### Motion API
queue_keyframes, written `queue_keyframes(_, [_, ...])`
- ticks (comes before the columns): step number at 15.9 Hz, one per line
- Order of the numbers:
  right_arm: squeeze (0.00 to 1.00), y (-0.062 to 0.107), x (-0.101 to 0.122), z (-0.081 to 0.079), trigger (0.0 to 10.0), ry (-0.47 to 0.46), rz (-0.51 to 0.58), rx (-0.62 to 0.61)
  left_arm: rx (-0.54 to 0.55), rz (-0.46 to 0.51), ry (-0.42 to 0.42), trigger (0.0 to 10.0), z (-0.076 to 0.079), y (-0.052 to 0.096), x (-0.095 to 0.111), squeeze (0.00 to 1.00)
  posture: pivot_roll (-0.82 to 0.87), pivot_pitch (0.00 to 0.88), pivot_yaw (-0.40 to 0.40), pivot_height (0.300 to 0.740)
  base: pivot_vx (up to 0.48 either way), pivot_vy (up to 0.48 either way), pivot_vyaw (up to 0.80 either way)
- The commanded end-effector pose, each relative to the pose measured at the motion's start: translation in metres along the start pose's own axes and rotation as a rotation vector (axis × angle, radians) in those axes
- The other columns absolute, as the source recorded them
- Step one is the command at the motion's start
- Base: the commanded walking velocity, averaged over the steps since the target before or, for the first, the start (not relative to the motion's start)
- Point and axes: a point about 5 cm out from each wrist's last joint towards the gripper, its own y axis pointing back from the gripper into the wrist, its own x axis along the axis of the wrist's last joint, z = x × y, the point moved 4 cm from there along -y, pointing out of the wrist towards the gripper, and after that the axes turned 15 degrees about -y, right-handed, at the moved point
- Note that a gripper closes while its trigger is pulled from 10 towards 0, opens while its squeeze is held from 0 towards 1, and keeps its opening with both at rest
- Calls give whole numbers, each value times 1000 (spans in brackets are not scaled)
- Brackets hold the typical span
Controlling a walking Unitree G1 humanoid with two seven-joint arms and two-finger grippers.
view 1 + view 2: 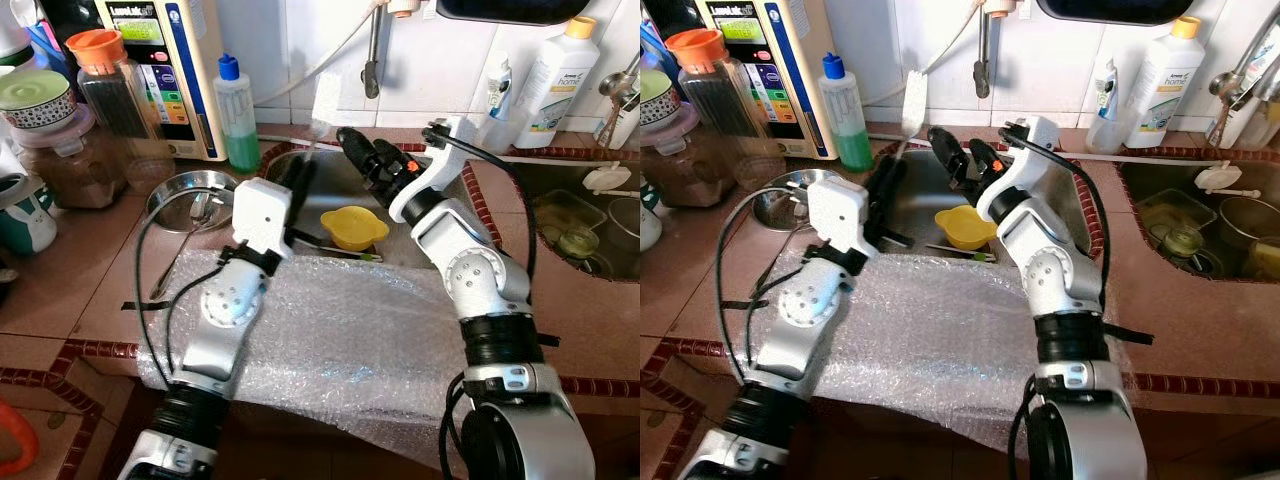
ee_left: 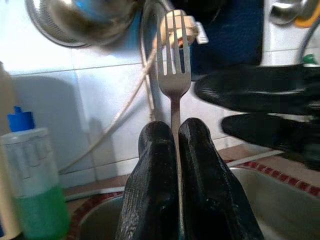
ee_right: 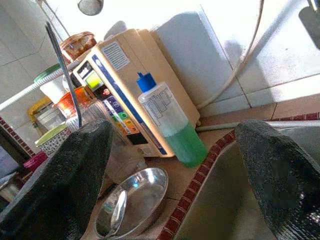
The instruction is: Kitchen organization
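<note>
My left gripper [image 1: 302, 170] is shut on the handle of a steel fork [image 1: 320, 105], which it holds upright with the tines up over the back of the steel sink [image 1: 330, 180]. In the left wrist view the fork [image 2: 172, 75] rises from between the two closed fingers [image 2: 155, 175]. My right gripper [image 1: 362, 150] hovers open over the sink just right of the fork, nothing between its fingers [image 3: 65, 175]. A yellow bowl [image 1: 354, 227] lies in the sink below both grippers.
Bubble wrap [image 1: 340, 330] covers the counter in front of the sink. A steel plate with a spoon [image 1: 190, 197], a green soap bottle [image 1: 236, 115], a water purifier [image 1: 165, 70] and jars [image 1: 105, 80] stand on the left. On the right are a white bottle [image 1: 555, 80] and a second sink [image 1: 590, 220].
</note>
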Motion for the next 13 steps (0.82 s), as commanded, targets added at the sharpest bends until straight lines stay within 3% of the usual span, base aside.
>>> queue_keyframes(1, [0, -7, 4, -7, 10000, -5, 2, 31, -19, 45, 7, 0, 4, -3, 10, 0, -9, 71, 28, 740, 0, 0, 0])
queue_keyframes(7, [0, -22, -5, -16, 10000, -1, -44, 81, -37, 38, 38, 0, 16, -2, 9, 0, -9, 86, -4, 740, 0, 0, 0])
queue_keyframes(9, [0, -23, -2, -13, 10000, 36, -33, 60, -15, 32, 33, 0, 13, -3, 9, 0, -8, 86, -12, 740, 0, 0, 0])
queue_keyframes(11, [0, -18, 4, 1, 10000, 134, 13, -33, 19, 26, 23, 0, 6, -4, 8, 0, -7, 85, -15, 740, 0, 0, 0])
queue_keyframes(12, [0, -13, 13, 10, 10000, 199, 70, -97, 30, 21, 15, 0, 3, -4, 7, 0, -6, 85, -15, 740, 0, 0, 0])
queue_keyframes(13, [0, -8, 23, 5, 10000, 206, 129, -90, 40, 11, 10, 0, 0, -3, 4, 0, -10, 87, -11, 740, 0, 0, 0])
